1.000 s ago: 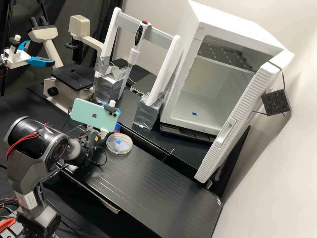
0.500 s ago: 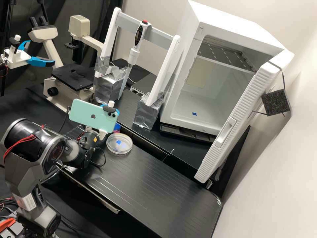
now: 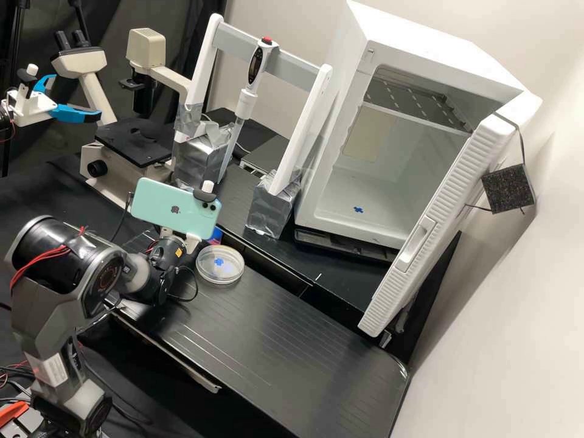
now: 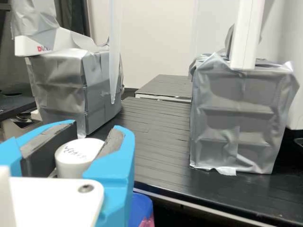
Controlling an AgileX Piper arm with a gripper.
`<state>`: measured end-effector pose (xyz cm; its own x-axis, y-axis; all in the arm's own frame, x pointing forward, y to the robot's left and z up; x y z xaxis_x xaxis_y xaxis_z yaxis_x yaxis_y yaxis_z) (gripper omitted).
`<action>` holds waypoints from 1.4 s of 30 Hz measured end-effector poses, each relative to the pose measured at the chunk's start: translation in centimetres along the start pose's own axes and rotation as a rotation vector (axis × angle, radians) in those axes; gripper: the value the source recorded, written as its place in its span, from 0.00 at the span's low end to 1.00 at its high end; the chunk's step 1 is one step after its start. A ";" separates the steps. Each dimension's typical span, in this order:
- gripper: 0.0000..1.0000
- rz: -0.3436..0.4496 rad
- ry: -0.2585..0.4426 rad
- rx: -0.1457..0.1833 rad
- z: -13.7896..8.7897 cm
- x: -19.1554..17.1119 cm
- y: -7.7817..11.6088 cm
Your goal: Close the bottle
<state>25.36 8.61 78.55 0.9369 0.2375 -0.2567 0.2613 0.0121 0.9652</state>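
Sitting between the tool's (image 3: 193, 241) blue fingers (image 4: 113, 172), white cap (image 4: 75, 153)

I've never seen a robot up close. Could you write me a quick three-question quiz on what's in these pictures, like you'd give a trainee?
1. True or false: the door of the white cabinet stands open.
2. What is between the blue fingers?
A) a phone
B) a white cap
C) a pipette
3. Fill in the colour: the clear dish lies on a ____ bench.

Key: 1. true; 2. B; 3. black
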 end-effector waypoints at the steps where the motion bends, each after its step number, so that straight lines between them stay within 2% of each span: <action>1: 0.00 -0.001 -0.002 0.000 0.0 0.0 0.0; 18: 0.00 -0.010 -0.020 -0.012 0.0 1.5 0.5; 32: 0.00 -0.021 -0.029 -0.007 0.3 0.5 -0.1; 42: 0.00 -0.027 -0.040 0.032 0.8 -0.1 -0.5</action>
<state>25.30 7.78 78.06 0.9378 0.1986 -0.2849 0.2932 -0.0132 0.9560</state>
